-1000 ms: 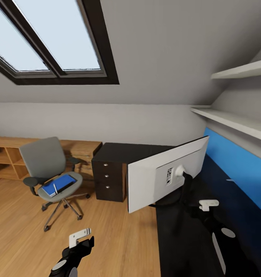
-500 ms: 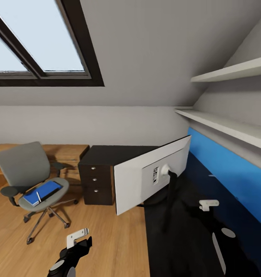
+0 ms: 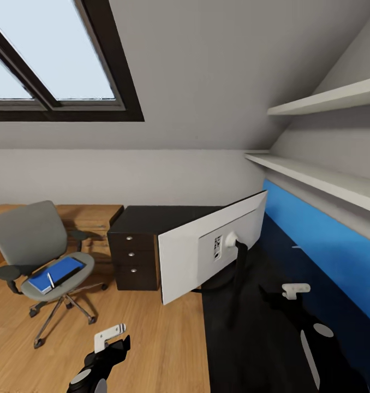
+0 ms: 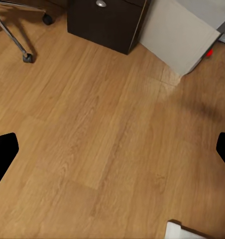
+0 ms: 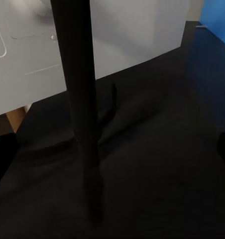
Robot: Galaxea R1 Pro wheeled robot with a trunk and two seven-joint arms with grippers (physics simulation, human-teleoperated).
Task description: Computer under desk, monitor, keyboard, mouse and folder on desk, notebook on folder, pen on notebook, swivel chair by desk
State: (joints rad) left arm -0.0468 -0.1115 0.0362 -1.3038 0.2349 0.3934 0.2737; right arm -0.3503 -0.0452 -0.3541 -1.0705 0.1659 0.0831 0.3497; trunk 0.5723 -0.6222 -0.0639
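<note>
Our right gripper point(image 3: 294, 290) hovers at lower right of the head view over the black desk point(image 3: 250, 333), its jaws spread and holding nothing; just beyond it the monitor point(image 3: 207, 248) stands on the desk, its pale back toward us and its dark stand point(image 5: 80, 99) close ahead in the right wrist view. Our left gripper point(image 3: 109, 337), low and left of centre, hangs empty and parted above the wooden floor point(image 4: 107, 134). We judge the monitor step in hand; next comes the blue folder point(image 3: 55, 273) on the swivel chair point(image 3: 35, 245) at left, which calls for driving over
</note>
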